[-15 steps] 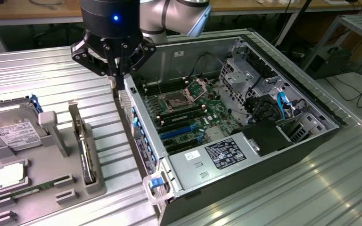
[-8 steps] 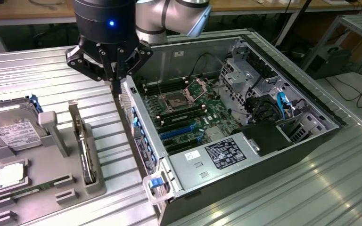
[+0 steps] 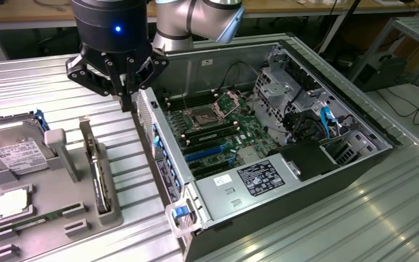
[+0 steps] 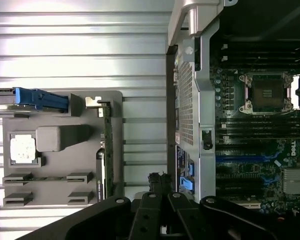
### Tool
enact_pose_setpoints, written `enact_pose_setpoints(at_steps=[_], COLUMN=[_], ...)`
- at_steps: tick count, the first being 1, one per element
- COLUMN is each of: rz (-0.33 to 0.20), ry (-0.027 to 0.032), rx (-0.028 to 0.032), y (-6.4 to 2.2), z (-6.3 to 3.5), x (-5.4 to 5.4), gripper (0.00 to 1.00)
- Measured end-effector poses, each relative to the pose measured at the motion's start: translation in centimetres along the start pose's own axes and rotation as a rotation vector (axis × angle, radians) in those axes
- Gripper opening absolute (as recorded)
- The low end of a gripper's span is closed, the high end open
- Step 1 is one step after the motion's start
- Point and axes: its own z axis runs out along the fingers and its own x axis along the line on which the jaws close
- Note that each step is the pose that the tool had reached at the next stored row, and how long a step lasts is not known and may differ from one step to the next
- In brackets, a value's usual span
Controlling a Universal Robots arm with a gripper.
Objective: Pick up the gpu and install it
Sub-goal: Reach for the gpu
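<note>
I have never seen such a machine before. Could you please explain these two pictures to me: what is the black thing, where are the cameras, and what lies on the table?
The machine is a robot arm. The black thing at its end is a gripper, a mechanical hand with fingers. One picture comes from a camera standing off the arm. The other comes from a camera on the robot's wrist, looking down past the gripper.

On the ribbed metal table lies an open computer case with its motherboard showing. Beside it a grey tray holds parts: a hard drive, a processor chip, a memory stick, and the gpu, a thin card standing on edge.

The gripper is shut and holds nothing. It hangs between tray and case.
</note>
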Motion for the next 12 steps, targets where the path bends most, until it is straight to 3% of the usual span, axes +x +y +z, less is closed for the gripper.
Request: enact_pose_setpoints(at_steps=[12], rz=[-0.001], ry=[0.0000], rx=[0.0000], y=[-0.02], z=[0.04], x=[1.7], gripper=[0.11])
